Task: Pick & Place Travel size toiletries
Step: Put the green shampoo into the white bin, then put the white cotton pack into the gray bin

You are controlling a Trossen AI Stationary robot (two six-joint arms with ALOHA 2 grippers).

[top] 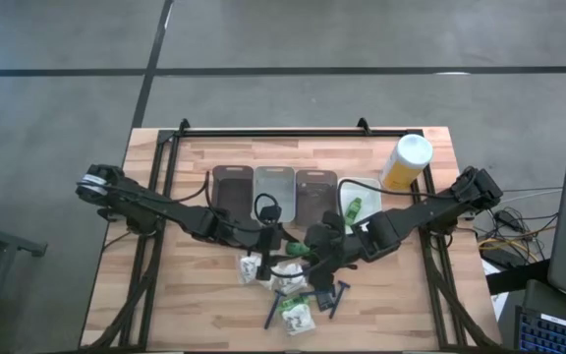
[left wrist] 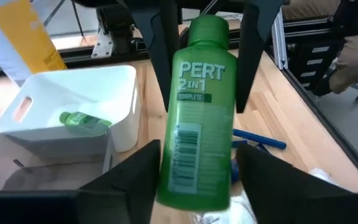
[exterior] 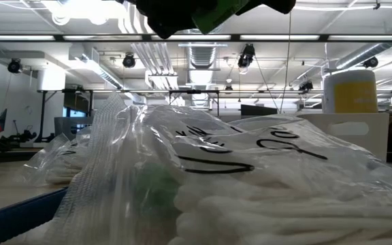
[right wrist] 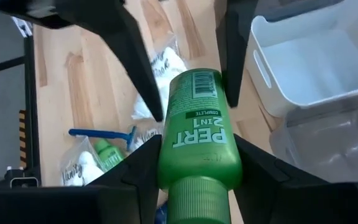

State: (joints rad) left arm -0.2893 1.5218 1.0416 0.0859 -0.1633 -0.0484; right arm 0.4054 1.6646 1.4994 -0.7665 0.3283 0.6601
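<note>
A small green PERT bottle (top: pixel 296 250) hangs in the air over the middle of the table, between both grippers. My left gripper (top: pixel 275 246) comes from the left and is opening around its base end. My right gripper (top: pixel 314 251) comes from the right and is shut on its cap end. Below lie white wrinkly packets (top: pixel 254 267), dark blue razors (top: pixel 340 295) and another packet (top: pixel 298 313). A second green tube (left wrist: pixel 86 119) lies inside the white bin (top: pixel 369 187). In the low view the bottle (exterior: pixel 216 13) shows only at the top edge. My left gripper (left wrist: pixel 197 152) lets go of the bottle's base end (left wrist: pixel 173 168), its two fingers opening, one on each side. It comes level from the table's left, fingers lying along the bottle, which is lifted clear. My right gripper (right wrist: pixel 197 146) pinches the bottle at its shoulder below the cap (right wrist: pixel 173 162), one finger on each side. It comes from the table's right, fingers along the bottle. The bottle lies about level, clear of the table.
Three flat trays, brown (top: pixel 232 189), clear (top: pixel 273 187) and brown (top: pixel 314 187), lie in a row toward the far edge, with the white bin to their right. A tall yellow bottle (top: pixel 406 162) stands at the far right. A clear packet of cotton swabs (exterior: pixel 250 184) fills the low view.
</note>
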